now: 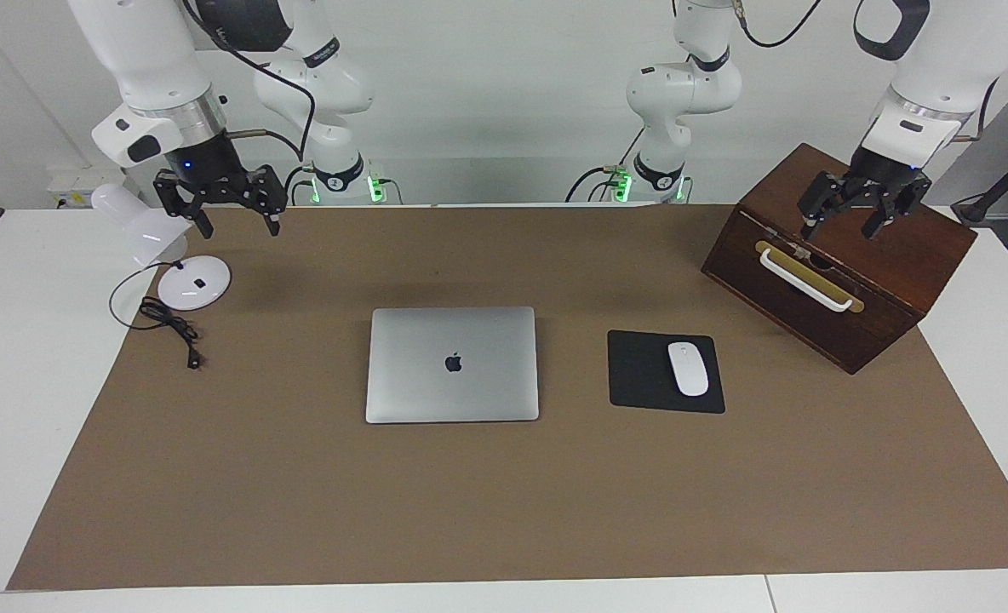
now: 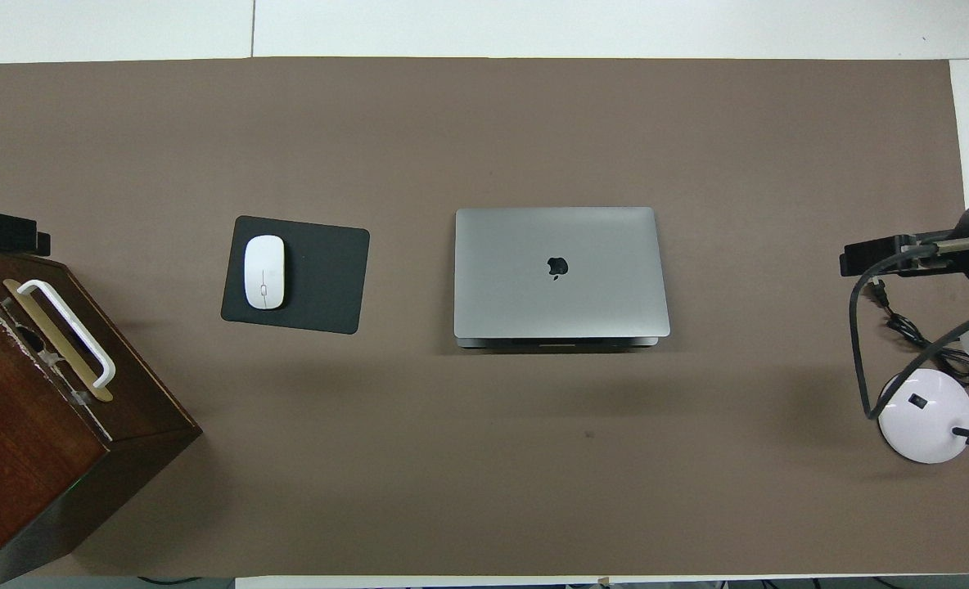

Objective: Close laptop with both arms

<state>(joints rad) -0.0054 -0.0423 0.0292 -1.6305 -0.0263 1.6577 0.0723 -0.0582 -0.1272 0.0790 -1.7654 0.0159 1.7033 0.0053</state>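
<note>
Both tools open: left tool point(image 1: 863, 210) over wooden box point(image 1: 896, 281), right tool point(image 1: 220, 201) beside lamp point(image 1: 168, 255); laptop point(image 1: 452, 364) slightly open.

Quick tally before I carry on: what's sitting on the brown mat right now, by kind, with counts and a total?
laptop, lid ajar: 1
black mouse pad: 1
white mouse on the pad: 1
wooden box with white handle: 1
white desk lamp with cord: 1
Total: 5
</note>
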